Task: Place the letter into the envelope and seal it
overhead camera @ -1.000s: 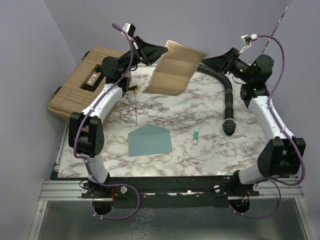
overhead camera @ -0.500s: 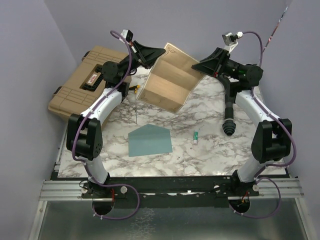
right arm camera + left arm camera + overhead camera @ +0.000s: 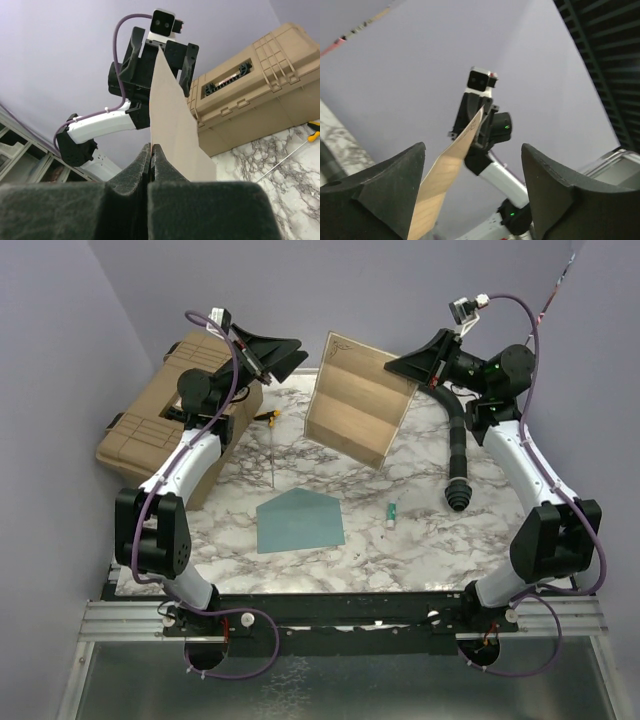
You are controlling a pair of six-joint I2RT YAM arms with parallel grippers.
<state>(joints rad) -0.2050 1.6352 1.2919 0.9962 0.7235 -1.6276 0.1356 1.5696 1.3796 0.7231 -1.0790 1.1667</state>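
Note:
The tan creased letter (image 3: pixel 358 410) hangs in the air over the far middle of the table, held at its upper right corner by my right gripper (image 3: pixel 392 368), which is shut on it. In the right wrist view the sheet (image 3: pixel 175 130) rises at a slant from the pinched fingertips (image 3: pixel 151 146). My left gripper (image 3: pixel 295 348) stands open to the left of the letter, not touching it; its view shows the sheet (image 3: pixel 445 185) beyond the spread fingers (image 3: pixel 405 180). The teal envelope (image 3: pixel 300 521) lies flat on the marble table, flap pointing away.
A tan hard case (image 3: pixel 170 405) sits at the far left. A black ribbed hose (image 3: pixel 457 455) lies at the right. A small green and white pen (image 3: pixel 391 512) lies right of the envelope, and a thin yellow-handled tool (image 3: pixel 271 445) lies behind it.
My right gripper shut on the letter's upper right corner. My left gripper let go of the sheet and drew back to the left. The letter swung to hang more upright.

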